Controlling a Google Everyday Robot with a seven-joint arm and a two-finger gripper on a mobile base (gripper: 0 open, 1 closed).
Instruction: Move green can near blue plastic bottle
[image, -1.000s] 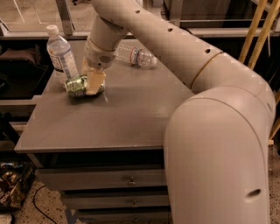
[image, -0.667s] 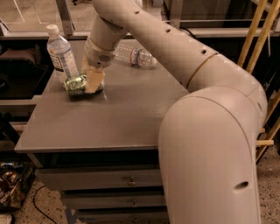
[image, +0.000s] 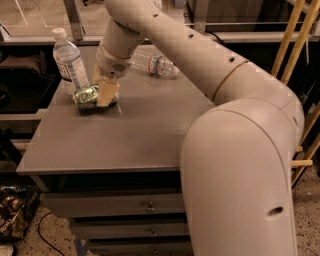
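The green can (image: 85, 96) lies on its side on the grey table (image: 130, 135), at the back left. It rests right beside the base of the blue plastic bottle (image: 69, 62), which stands upright with a white cap. My gripper (image: 101, 93) reaches down from the back and is opening at the can's right end. One tan finger (image: 107, 93) shows in front of the can; the other is hidden behind it. The can rests on or just above the tabletop.
A second clear bottle with a red-banded label (image: 152, 63) lies on its side at the table's back. My large arm (image: 240, 150) fills the right foreground. Drawers (image: 145, 205) sit under the tabletop. Wooden poles (image: 295, 40) lean at the right.
The gripper and can have stayed nearly in place beside the bottle. The big near part of my arm has shifted slightly.
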